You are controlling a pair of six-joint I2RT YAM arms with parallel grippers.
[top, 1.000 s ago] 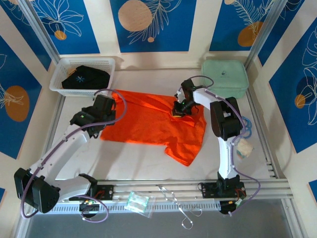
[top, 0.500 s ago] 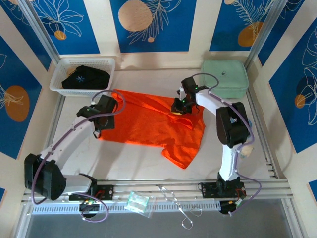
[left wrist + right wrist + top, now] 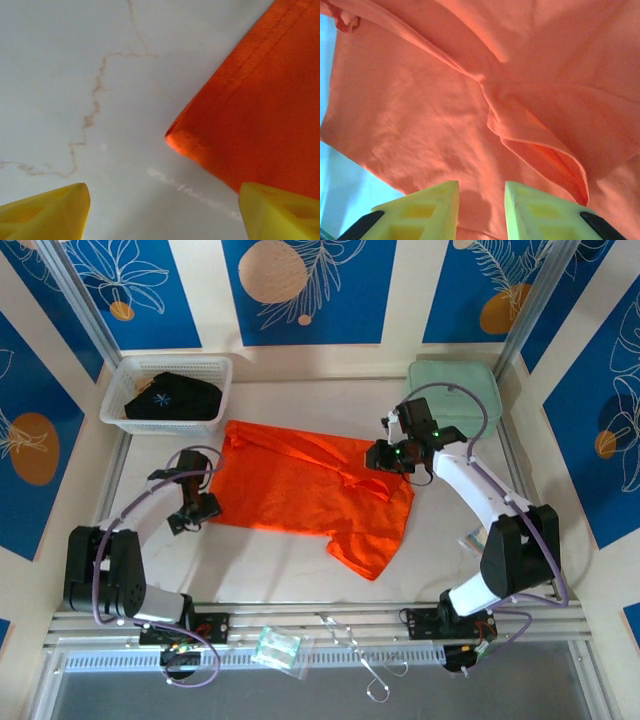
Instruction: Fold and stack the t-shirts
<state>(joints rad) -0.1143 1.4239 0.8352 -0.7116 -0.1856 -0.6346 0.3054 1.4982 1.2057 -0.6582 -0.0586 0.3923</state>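
The bright orange t-shirt (image 3: 300,485) lies spread across the middle of the table, with a raised fold (image 3: 540,145) near its right edge. A black t-shirt (image 3: 172,398) with a light-blue mark sits in the white basket (image 3: 215,365) at the back left. My left gripper (image 3: 190,512) hovers over bare table just left of the orange shirt's lower-left corner (image 3: 172,136). It (image 3: 162,215) is open and holds nothing. My right gripper (image 3: 383,456) hangs over the shirt's upper right part. Its jaws (image 3: 481,210) stand a little apart with only cloth below them.
A pale green lidded box (image 3: 455,390) stands at the back right, close behind my right arm. A small clear packet (image 3: 277,648) and wire scissors (image 3: 360,660) lie on the front rail. Bare table shows in front of the shirt.
My right gripper opened, let go of the orange cloth and drew back to the right. My left gripper came down and toward the front and narrowed a little. The shirt settled flatter.
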